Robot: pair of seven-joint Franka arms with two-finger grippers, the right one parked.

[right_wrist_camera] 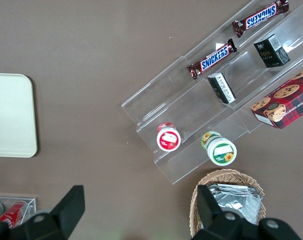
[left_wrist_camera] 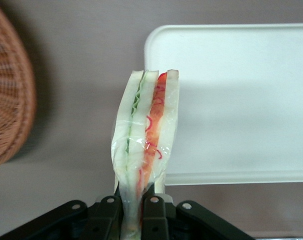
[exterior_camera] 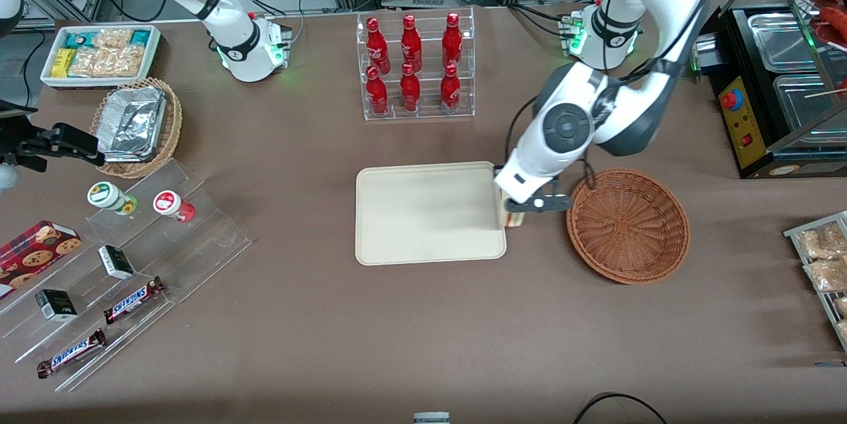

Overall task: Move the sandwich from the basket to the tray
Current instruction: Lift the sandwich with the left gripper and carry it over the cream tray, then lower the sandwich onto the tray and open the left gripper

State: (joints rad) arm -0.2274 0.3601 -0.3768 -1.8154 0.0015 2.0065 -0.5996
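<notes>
Pale bread showed where the gripper clenched the sandwich, hanging between basket and tray, tray at nine o'clock.

White arm, dark grey joint cap, green base light; black claw, silver screws.

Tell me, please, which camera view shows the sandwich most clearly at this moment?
The left wrist view: the sandwich stands mid-picture, wrapped, its green and red-orange layers plain, clamped in the gripper by the tray edge. The front view shows only a sliver under the arm, between tray and basket. The right wrist view misses it.
</notes>
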